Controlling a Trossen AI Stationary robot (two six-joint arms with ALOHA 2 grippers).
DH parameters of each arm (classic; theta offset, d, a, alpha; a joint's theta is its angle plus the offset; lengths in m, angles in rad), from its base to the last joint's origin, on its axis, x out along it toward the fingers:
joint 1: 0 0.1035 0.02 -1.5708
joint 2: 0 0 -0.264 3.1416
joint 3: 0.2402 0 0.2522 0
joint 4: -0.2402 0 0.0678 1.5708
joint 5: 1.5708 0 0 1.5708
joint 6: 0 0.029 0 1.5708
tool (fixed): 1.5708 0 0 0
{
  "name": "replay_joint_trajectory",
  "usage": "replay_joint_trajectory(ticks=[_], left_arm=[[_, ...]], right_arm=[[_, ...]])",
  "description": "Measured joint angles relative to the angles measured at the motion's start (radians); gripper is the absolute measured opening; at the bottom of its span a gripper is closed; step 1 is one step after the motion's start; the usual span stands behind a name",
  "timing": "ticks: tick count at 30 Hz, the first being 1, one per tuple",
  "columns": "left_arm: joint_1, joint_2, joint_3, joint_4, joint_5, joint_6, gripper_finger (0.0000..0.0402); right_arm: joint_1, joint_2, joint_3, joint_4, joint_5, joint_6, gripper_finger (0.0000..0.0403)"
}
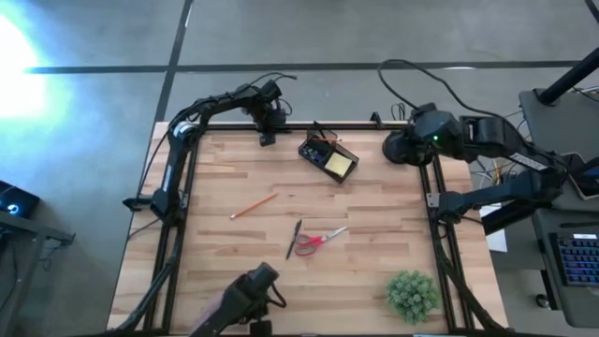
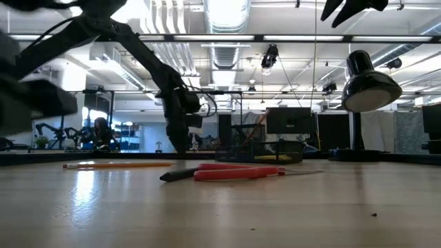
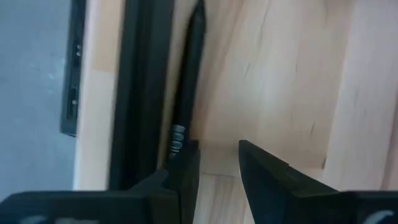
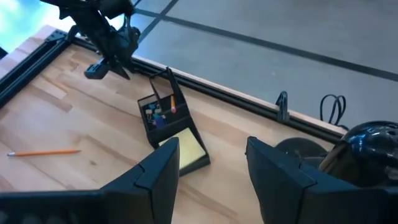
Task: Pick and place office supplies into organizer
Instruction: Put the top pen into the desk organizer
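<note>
the left gripper (image 1: 268, 137) is held low at the table's far edge, left of the organizer (image 1: 327, 156). in the left wrist view its fingers (image 3: 186, 171) are seen spread with a gap of bare wood between them, and a black pen (image 3: 186, 81) is seen lying along the dark rail (image 3: 140, 87) at the table's edge, touching the outside of one finger; nothing is pinched between them.

the right gripper (image 4: 208, 168) is held off the table's far right corner, well above the wood, with its fingers spread and nothing between them.

the organizer is set near the far edge, about mid-table. a yellow pad (image 1: 339, 166) is seen in its near section, and a few small coloured pieces (image 4: 155, 113) are seen in its compartments, with a thin orange pencil standing up from it.

an orange pencil (image 1: 253, 206) is laid on the open wood left of centre, well apart from the organizer. a second black pen (image 1: 293, 240) and the red scissors (image 1: 318, 241) are laid just beside each other at mid-table. whether they touch cannot be told.

a plant (image 1: 412, 294) is placed at the near right corner.
</note>
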Motion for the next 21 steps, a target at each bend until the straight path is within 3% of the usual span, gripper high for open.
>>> replay_joint_trajectory(ticks=[11,21], left_arm=[[-0.010,-0.027,0.018,-0.012,-0.056,-0.003,0.0099],[-0.006,-0.061,0.015,0.056,-0.047,-0.008,0.0099]], right_arm=[[0.000,0.012,0.000,-0.004,-0.001,0.008,0.0176],[0.000,0.012,-0.001,-0.007,0.005,-0.001,0.0176]])
